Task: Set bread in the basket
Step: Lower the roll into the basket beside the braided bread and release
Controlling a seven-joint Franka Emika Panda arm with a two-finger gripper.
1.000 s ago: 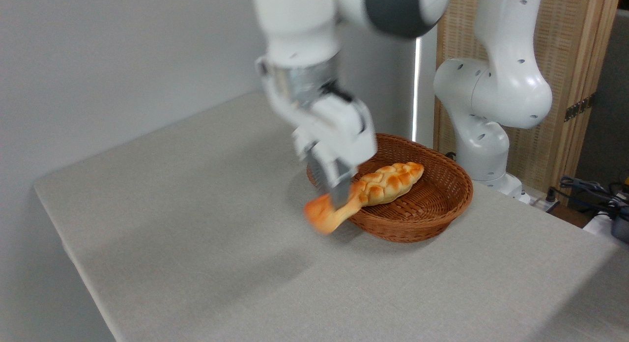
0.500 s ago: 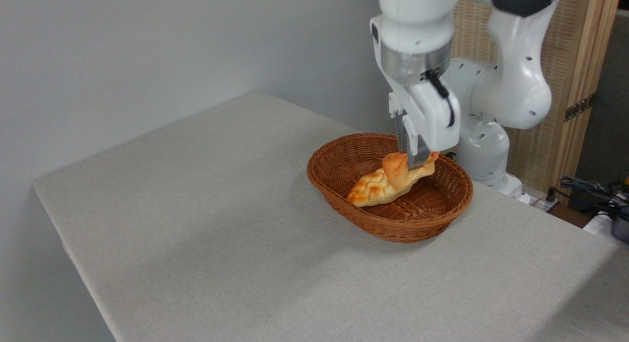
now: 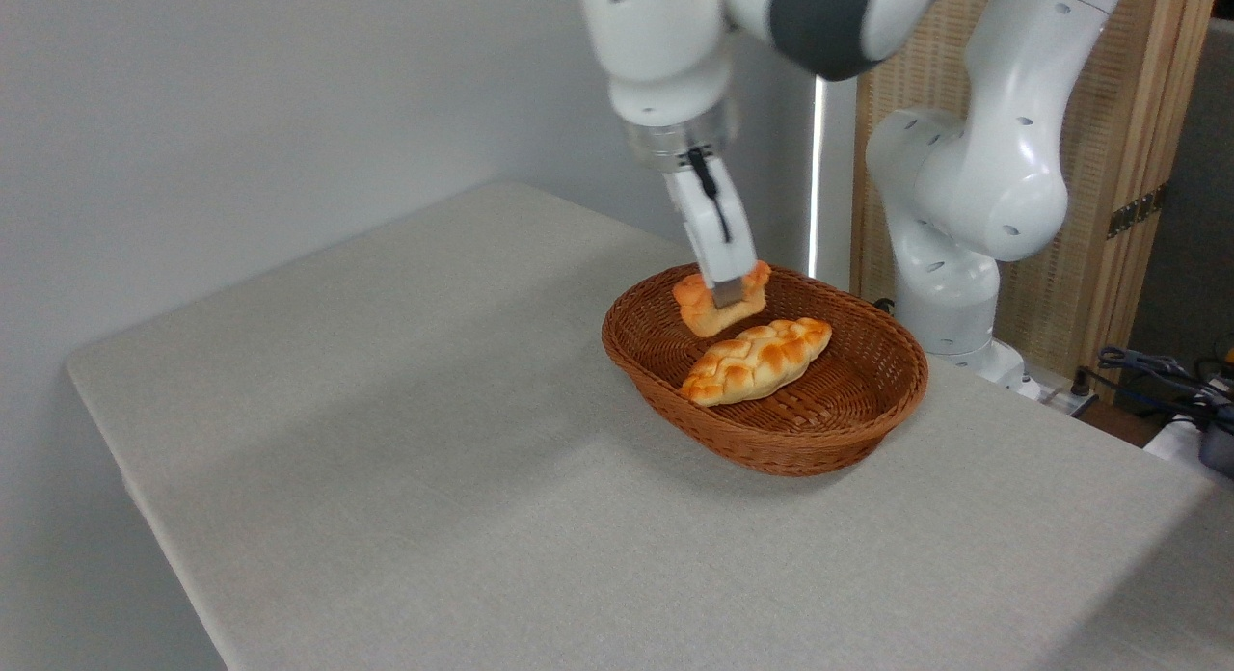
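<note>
Only one camera here, a fixed one looking across the table from a front corner, so it's a short tour.

The white Franka arm's two-finger gripper (image 3: 730,293) points down over the far-left part of the oval brown woven wicker basket (image 3: 819,449), and its fingers are pinched narrow around the small round muffin-shaped bun with the golden-orange cracked top (image 3: 696,305). The bun hangs tilted, just inside the rolled rim at the far left. I honestly can't tell whether its underside touches the weave or sits slightly above it. The longer braided golden loaf (image 3: 755,360) lies along the middle of the basket floor, near the bun but not touching it as far as I can see.

The basket itself sits toward the far right edge of the grey cloth-covered table (image 3: 405,440), close to the arm's white base (image 3: 950,266); the rest of the cloth shows nothing else.

My read: this is the release step, pretty much the end of the job. To do it well I'd ease the bun down a touch so it doesn't drop and roll, and keep it clear of the rim, because where it is now a sloppy release could tip it onto the rim or out. Nudging slightly toward the basket's middle, without pressing on the loaf, looks safer. Then spread the fingers and lift straight up so neither fingertip drags the bun along.
</note>
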